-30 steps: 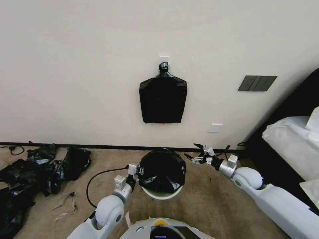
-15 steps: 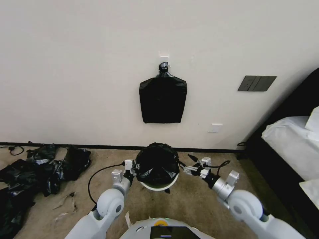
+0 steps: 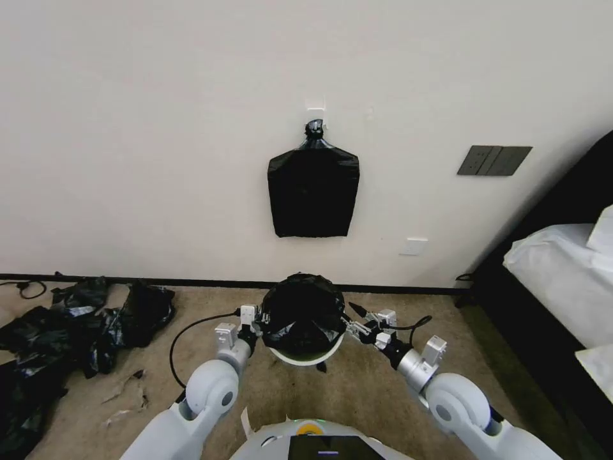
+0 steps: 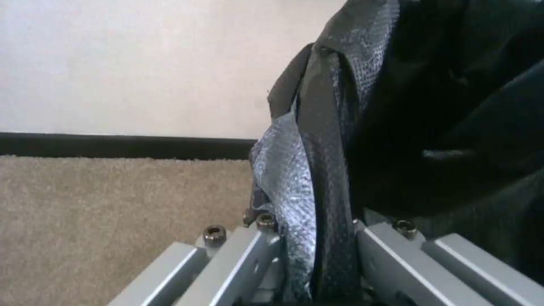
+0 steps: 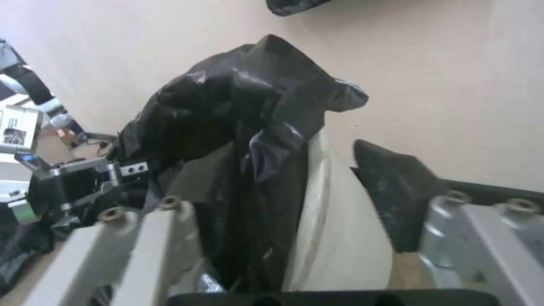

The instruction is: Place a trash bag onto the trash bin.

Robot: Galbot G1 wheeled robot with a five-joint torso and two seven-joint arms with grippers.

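Observation:
The glossy black trash bag [image 3: 300, 313] lies bunched over the top of the white trash bin [image 3: 305, 358], whose lower rim shows beneath it. My left gripper [image 3: 251, 321] sits at the bin's left side, shut on a fold of the trash bag [image 4: 317, 178]; the film runs down between the left gripper's fingers [image 4: 309, 259]. My right gripper [image 3: 351, 319] is open at the bin's right side. In the right wrist view the trash bag [image 5: 244, 119] and the bin's wall [image 5: 340, 238] stand between the open right gripper's fingers [image 5: 272, 221].
A flat black bundle [image 3: 313, 191] hangs from a wall hook above the bin. A heap of black bags [image 3: 70, 326] lies on the carpet at the left, and a black cable [image 3: 191, 335] runs by my left arm. A bed [image 3: 562, 275] stands at the right.
My right arm has swung left from beside the bin until its open fingers reach the bin's right side. The left gripper, bag and bin shifted slightly away and left.

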